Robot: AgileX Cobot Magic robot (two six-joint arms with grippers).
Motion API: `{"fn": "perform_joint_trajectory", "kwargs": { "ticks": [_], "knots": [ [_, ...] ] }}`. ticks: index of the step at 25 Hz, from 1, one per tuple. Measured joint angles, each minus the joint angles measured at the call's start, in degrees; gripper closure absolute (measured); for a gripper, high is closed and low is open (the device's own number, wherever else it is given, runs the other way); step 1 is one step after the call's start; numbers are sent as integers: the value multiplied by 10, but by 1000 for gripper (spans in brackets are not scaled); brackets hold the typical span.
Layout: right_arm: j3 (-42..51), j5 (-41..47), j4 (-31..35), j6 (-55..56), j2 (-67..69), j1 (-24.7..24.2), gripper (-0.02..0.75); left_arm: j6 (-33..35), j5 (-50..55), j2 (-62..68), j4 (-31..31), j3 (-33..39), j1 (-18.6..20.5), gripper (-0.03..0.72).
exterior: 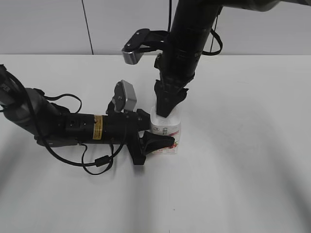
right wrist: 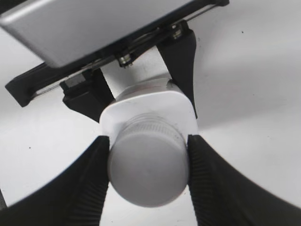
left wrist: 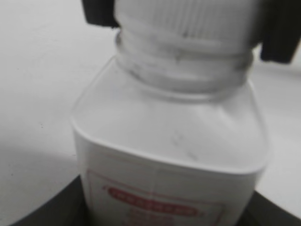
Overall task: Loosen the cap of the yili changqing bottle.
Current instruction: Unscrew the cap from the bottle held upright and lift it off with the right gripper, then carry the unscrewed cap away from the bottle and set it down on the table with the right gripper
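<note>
We see the yili changqing bottle (exterior: 166,131) standing upright on the white desk (exterior: 243,160), a little right of the middle of the scene, with both arms closed in on it. The left arm lies low along the desk from the left edge, and its left gripper (exterior: 156,142) has its black fingers (exterior: 163,141) clamped around the lower body of the bottle, at the level of the label with its red strawberry print. In the left wrist view the bottle (left wrist: 169,155) fills the frame, squarish white shoulders under a wide threaded neck, with a red-outlined label strip low on its front face. The right arm comes down from the far top of the scene, and its right gripper (exterior: 169,108) sits directly over the bottle's top. From the right wrist camera, looking down, we see the cap (right wrist: 148,169), round, white and ribbed at its edge, pressed between the two ribbed black fingers (right wrist: 91,183) of the right gripper (right wrist: 148,176), one touching each side, so that gripper is closed on the cap. Beyond the cap in that view the bottle's white shoulder (right wrist: 183,110) shows, flanked by the left gripper's dark fingers (right wrist: 181,61) beneath its silver wrist camera housing (right wrist: 84,23).
</note>
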Motion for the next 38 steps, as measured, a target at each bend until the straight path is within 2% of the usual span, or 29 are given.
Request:
{"fn": "perform_joint_trajectory", "kwargs": {
  "ticks": [7, 21, 31, 35, 38],
  "knots": [
    [0, 0, 1, -55, 0, 0, 342, 0, 0, 0, 0, 0, 0, 301],
    [0, 0, -9, -48, -31, 0, 346, -1, 0, 0, 2, -1, 0, 302],
    [0, 0, -45, 183, -60, -12, 349, 0, 1, 0, 2, -1, 0, 302],
    [0, 0, -25, 232, -63, -55, 349, 0, 1, 0, 2, -1, 0, 302],
    [7, 0, -21, 281, -63, -105, 349, 0, 1, 0, 2, -1, 0, 302]
  ]
}}
